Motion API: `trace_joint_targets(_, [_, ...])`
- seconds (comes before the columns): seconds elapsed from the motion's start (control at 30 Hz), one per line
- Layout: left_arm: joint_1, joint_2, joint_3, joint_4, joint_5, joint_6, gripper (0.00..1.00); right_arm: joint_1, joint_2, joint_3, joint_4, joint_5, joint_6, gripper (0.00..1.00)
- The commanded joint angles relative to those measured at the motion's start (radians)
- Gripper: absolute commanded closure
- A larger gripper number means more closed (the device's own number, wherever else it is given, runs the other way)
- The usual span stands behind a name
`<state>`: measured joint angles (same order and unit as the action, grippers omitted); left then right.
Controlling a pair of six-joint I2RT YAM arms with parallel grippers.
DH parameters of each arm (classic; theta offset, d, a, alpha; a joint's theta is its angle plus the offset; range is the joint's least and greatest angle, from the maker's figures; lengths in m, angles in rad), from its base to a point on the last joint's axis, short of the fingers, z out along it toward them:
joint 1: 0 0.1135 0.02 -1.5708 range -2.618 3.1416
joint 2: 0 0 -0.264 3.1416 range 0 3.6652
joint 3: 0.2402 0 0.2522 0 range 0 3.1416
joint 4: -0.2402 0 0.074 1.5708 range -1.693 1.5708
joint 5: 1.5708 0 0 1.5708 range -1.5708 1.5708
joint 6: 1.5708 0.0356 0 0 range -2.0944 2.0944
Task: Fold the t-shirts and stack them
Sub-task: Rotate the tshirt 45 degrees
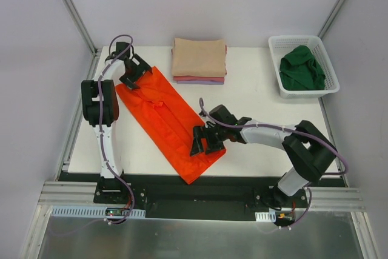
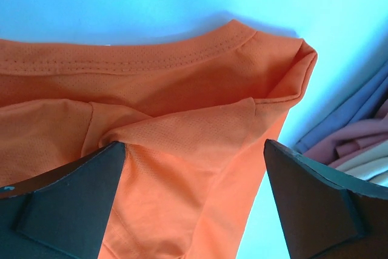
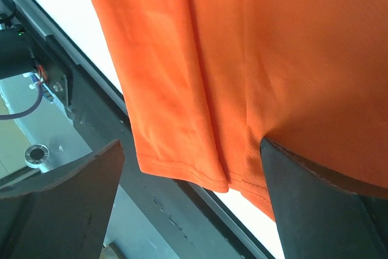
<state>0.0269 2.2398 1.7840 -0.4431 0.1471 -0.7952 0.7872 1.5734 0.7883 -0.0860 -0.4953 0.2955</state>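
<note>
The left gripper (image 1: pixel 131 75) hangs wide open and empty over the collar end of the bright orange cloth t-shirt (image 1: pixel 165 116), a long folded strip beneath it. The right gripper (image 1: pixel 204 142), equally spread and empty, straddles the hem. A clean fold likely means pinching every layer squarely at both ends.

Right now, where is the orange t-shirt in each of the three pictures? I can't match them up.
Top external: the orange t-shirt lies diagonally, left of the middle.
Left wrist: its far end, with a stitched edge, fills the lower left.
Right wrist: its near, hemmed end fills the upper right.
Shared landmark: the white table under the shirt.
</note>
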Motion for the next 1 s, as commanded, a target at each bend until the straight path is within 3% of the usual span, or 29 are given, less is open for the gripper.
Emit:
trace_joint_targets(0.0, [0.031, 0.084, 0.098, -0.106, -0.064, 0.054, 0.01, 0.06, 0.063, 0.109, 0.045, 0.004, 0.053, 0.04])
trace_joint_targets(0.17, [0.03, 0.129, 0.317, -0.132, 0.069, 0.195, 0.01, 0.064, -0.03, 0.132, -0.006, 0.14, 0.034, 0.04])
trace_joint_targets(0.33, [0.007, -0.066, 0.321, -0.157, 0.094, 0.304, 0.01, 0.049, -0.258, 0.033, -0.037, 0.314, 0.056, 0.04])
trace_joint_targets(0.53, [-0.166, -0.515, -0.091, -0.163, -0.029, 0.413, 0.01, -0.025, -0.458, -0.138, -0.018, 0.334, 0.134, 0.04])
trace_joint_targets(0.7, [-0.502, -0.895, -0.591, -0.089, -0.141, 0.286, 0.01, -0.06, -0.533, -0.213, -0.055, 0.331, 0.154, 0.04])
trace_joint_targets(0.77, [-0.658, -1.012, -0.742, -0.083, -0.272, 0.216, 0.01, -0.077, -0.539, -0.225, -0.08, 0.319, 0.162, 0.04])
trace_joint_targets(0.83, [-0.828, -1.103, -0.849, -0.085, -0.349, 0.18, 0.01, -0.091, -0.543, -0.239, -0.087, 0.314, 0.177, 0.02])
trace_joint_targets(0.97, [-1.059, -1.138, -0.974, -0.112, -0.316, 0.127, 0.01, -0.097, -0.52, -0.238, -0.086, 0.271, 0.175, 0.01])
